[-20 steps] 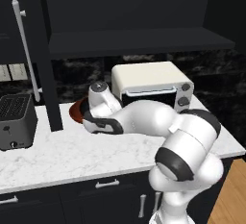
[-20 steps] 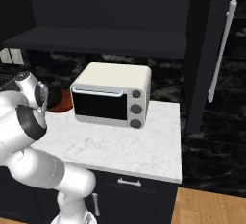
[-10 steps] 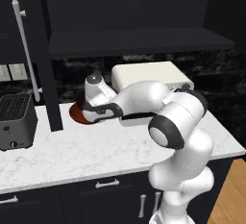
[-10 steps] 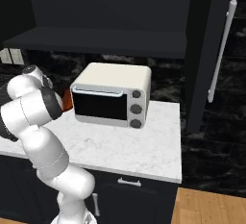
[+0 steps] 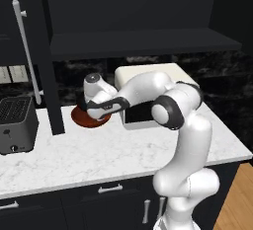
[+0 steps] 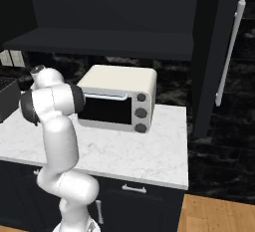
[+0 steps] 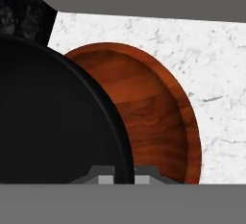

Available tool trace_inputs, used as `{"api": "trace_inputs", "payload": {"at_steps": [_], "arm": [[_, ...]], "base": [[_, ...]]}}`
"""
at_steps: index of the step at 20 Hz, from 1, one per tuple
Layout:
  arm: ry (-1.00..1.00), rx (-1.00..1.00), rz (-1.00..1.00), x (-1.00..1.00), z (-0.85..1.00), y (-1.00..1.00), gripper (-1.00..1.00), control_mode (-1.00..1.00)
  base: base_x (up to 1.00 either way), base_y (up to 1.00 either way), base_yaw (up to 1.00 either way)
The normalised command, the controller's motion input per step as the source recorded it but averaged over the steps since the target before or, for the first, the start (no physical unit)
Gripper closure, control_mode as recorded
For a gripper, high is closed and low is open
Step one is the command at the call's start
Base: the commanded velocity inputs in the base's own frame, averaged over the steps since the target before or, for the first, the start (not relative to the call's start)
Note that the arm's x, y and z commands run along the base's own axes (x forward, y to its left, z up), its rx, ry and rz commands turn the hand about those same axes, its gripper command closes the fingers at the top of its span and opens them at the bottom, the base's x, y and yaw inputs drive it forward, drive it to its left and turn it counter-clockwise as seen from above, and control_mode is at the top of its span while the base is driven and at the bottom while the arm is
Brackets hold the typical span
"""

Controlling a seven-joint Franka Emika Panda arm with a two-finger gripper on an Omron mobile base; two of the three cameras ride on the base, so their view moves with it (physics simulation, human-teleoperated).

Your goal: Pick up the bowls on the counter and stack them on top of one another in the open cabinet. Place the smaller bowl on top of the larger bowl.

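Two bowls in hand view. Smaller bowl (image 7: 53,117), glossy black, smooth curved rim, sits large at 9 o'clock and overlaps the larger bowl (image 7: 153,117). That one is wide and shallow, reddish-brown with wood-like grain, resting on the counter (image 7: 216,64), which is white marble pattern with faint grey veins.

Gripper (image 7: 124,176): grey fingertips (image 7: 103,176) pinched tight on the black bowl's thin rim at 6 o'clock, one tip each side of the rim.

Left base view: white arm reaches to 9 o'clock; hand sits over the reddish-brown disc (image 5: 85,119) near the back wall, just beside the open cabinet door (image 5: 42,61) with its long silver bar handle. Toaster oven (image 6: 119,96), cream, rounded box, dark glass front, stands on the marble at the disc's 3 o'clock. Black ribbed appliance (image 5: 15,123) at far 9 o'clock.
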Motion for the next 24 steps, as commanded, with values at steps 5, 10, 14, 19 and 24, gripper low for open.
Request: {"api": "trace_inputs", "payload": {"at_steps": [5, 10, 14, 19, 24], "arm": [[0.02, 0.0, -0.02, 0.1, -0.46, 0.09, 1.0, -1.0], [0.03, 0.0, -0.06, 0.16, -0.42, 0.21, 1.0, -1.0], [0.01, 0.0, -0.06, 0.22, -0.38, 0.22, 1.0, -1.0], [0.05, 0.0, -0.05, 0.17, -0.43, 0.25, 1.0, -1.0], [0.05, 0.0, -0.05, 0.04, -0.29, 0.18, 1.0, -1.0]], "base": [[0.0, 0.0, 0.0], [0.0, 0.0, 0.0], [0.0, 0.0, 0.0], [0.0, 0.0, 0.0], [0.0, 0.0, 0.0]]}}
